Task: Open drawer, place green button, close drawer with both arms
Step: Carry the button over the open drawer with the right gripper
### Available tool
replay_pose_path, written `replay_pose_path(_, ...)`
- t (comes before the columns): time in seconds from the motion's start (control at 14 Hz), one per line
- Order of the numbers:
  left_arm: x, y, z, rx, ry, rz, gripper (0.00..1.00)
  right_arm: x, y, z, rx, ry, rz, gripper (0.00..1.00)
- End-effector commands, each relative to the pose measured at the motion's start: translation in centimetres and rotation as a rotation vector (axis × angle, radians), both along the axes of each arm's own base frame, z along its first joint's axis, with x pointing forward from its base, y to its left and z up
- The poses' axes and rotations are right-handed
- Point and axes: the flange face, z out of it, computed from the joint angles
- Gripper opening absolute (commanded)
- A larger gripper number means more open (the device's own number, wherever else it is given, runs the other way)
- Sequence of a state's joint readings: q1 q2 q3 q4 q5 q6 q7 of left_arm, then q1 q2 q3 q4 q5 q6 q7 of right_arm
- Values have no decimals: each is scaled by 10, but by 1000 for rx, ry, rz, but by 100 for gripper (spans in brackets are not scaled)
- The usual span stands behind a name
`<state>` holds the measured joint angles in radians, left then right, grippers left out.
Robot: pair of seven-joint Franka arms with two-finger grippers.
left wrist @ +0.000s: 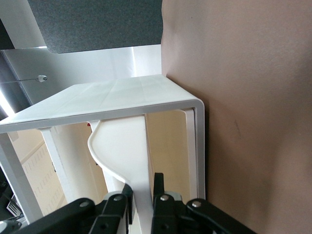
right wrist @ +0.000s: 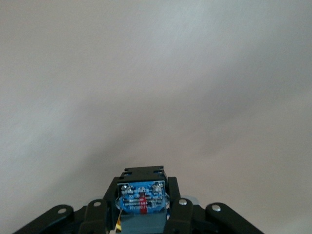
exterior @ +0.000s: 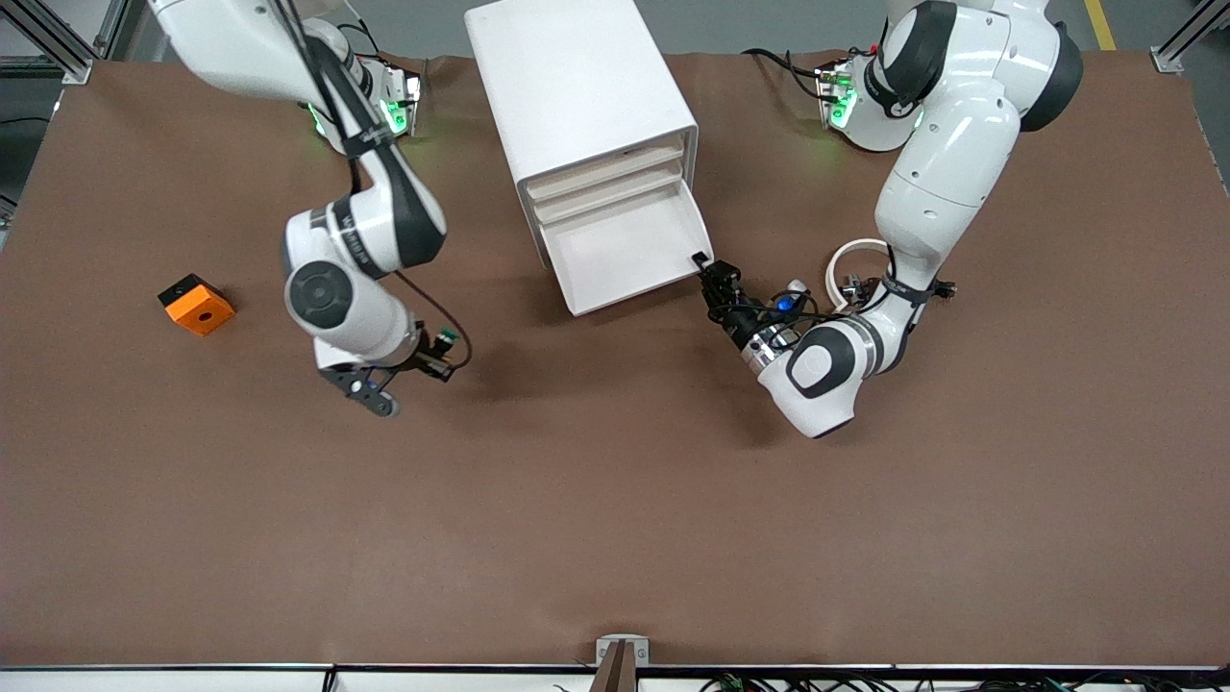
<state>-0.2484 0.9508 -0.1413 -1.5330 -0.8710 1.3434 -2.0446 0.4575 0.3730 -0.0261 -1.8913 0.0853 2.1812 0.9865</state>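
Right gripper [exterior: 437, 363]: you see its fingers pinching the button [right wrist: 142, 201], over bare table at the drawer unit's [exterior: 577, 86] 8 o'clock | left gripper [exterior: 703, 265]: pressed together on open bottom drawer's [exterior: 625, 252] front corner.

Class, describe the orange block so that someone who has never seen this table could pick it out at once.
Start at the white drawer cabinet at the robots' edge of the brown table. Go toward the right arm's end, past that arm, to the orange block lying alone. It is the only orange thing: square, with a round hole on top and a black side.
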Motion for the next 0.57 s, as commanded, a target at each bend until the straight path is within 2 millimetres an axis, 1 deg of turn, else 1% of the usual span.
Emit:
replay_pose_path(0.0, 7, 1, 6, -37, 19, 22, 20, -19, 59, 38, 5, -15, -55, 0)
replay_pose_path(0.07, 7, 1, 6, -36, 14, 23, 29, -26, 81, 50, 7, -20, -73, 0)
replay_pose_path(0.14, 9, 1, 6, -40, 0, 29, 58, -35, 102, 60, 8, -23, -76, 0)
replay_pose_path(0.21, 10, 1, 6, -41, -4, 33, 100, -45, 118, 65, 3, -18, -84, 0)
replay_pose_path(0.29, 10, 1, 6, -42, -5, 33, 100, -57, 134, 66, -3, -13, -92, 0)
replay_pose_path(0.36, 11, 1, 6, -43, -17, 32, 100, -68, 144, 64, -13, -4, -108, 0)
replay_pose_path(0.5, 17, 3, 10, -45, -68, 27, 100, -94, 173, 56, -29, 2, -134, 0)
